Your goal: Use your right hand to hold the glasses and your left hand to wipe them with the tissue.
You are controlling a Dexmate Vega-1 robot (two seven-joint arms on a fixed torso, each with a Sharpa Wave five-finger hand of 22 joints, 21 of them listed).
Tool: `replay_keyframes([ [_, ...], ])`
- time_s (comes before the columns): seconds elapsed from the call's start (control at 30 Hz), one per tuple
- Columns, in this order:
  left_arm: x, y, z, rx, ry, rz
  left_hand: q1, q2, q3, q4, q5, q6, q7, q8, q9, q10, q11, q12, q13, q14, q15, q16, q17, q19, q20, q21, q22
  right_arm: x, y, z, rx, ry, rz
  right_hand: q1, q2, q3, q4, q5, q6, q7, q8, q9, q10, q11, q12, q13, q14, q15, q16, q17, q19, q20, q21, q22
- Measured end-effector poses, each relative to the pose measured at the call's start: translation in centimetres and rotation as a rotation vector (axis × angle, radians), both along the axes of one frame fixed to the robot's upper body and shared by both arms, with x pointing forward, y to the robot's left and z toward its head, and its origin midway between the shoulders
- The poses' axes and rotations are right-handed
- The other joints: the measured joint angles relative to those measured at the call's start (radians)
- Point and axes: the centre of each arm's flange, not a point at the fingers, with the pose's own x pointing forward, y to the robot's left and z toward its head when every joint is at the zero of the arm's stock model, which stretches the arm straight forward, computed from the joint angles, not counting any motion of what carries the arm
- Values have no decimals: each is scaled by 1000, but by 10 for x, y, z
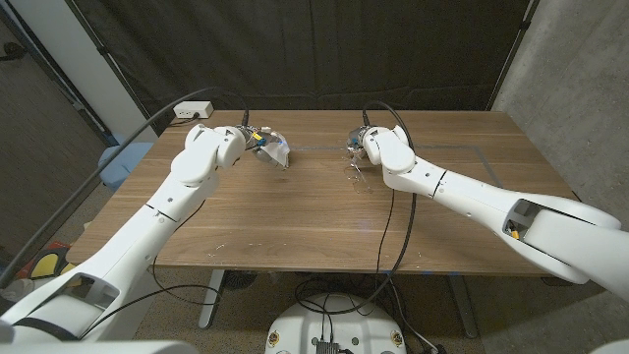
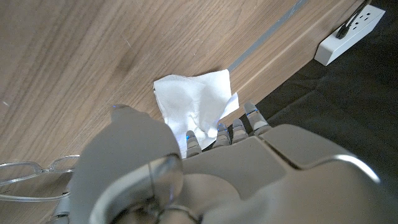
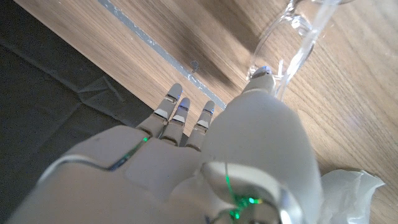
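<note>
Both arms outstretched across the table, left hand (image 1: 257,141) and right hand (image 1: 360,146) both opening.

even, soft overhead light on the table (image 1: 324,211), dark backdrop beyond. faint shadows under both arms. the tissue (image 2: 196,109) looks bright, nearly washed out. close to each wrist camera, the hand's back blurs; head view edges curve.

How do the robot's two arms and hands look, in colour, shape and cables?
Both arms are glossy white with rounded shells. A thin black cable hangs from the right arm, another from the left arm. The left hand and right hand have pale grey shells and segmented metallic fingers; small green lights glow on the right one.
</note>
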Motion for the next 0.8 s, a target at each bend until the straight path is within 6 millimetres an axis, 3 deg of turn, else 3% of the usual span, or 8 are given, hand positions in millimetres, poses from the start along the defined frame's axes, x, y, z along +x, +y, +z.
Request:
replay_keyframes([
  [0.1,-2,1,1,-7,7,-8,-22,-1,-5,5,0,-18,21,0,-13,-7,-1,-7,-12,-4,0,0,-9,4,4,-18,4,-1,-1,1,10,1,2,-11,0,-2,2,0,-19,5,0,0,-13,5,0,0,-7,-4,0,0,0,0,0,0],
  [0.2,-5,4,4,-23,3,-23,-47,0,-12,12,4,-14,33,0,-23,-8,-25,-7,-22,-9,-5,0,-15,4,3,-28,4,-3,-3,2,29,0,11,-30,3,-5,10,0,-27,10,0,0,-27,16,-8,0,-25,-2,-3,0,-13,10,0,0],
  [0.43,-8,18,9,-96,-28,-125,-77,4,-16,17,8,-17,29,5,-36,-8,-74,-7,-33,-9,-24,-9,-25,4,3,-43,3,-8,-10,7,114,-47,62,-96,7,-14,39,0,-94,41,5,0,-99,47,-8,0,-136,0,-12,0,-83,33,-20,-7],
  [0.53,-8,24,10,-139,-38,-185,-77,4,-16,17,8,-17,29,8,-40,-8,-74,-7,-33,-7,-29,-10,-25,4,-4,-43,1,-11,-11,11,160,-73,96,-117,15,-19,44,0,-103,50,5,0,-108,54,-8,0,-141,-2,-12,5,-95,42,-22,-9],
  [0.6,-10,18,11,-164,-43,-252,-77,4,-16,17,8,-13,25,11,-40,-10,-76,-3,-34,-7,-29,-10,-28,4,-4,-43,1,-12,-14,12,173,-77,98,-129,15,-20,51,0,-103,50,8,0,-113,55,-8,0,-146,3,-12,5,-102,44,-27,-9],
  [0.67,-8,32,12,-211,-41,-275,-77,4,-15,15,8,-16,23,15,-40,-8,-85,1,-37,-7,-29,-9,-29,4,-4,-43,1,-13,-15,15,206,-93,121,-138,22,-19,53,0,-103,50,8,0,-120,59,-8,0,-159,9,-12,5,-112,51,-30,-9],
  [0.8,-8,37,12,-287,-30,-372,-77,4,-16,5,10,-17,22,28,-47,-10,-86,14,-41,-7,-29,-4,-35,4,-4,-47,1,-15,-20,20,262,-104,148,-157,33,-14,58,-6,-108,55,12,0,-126,65,-6,0,-170,16,-12,5,-125,57,-38,-9],
])
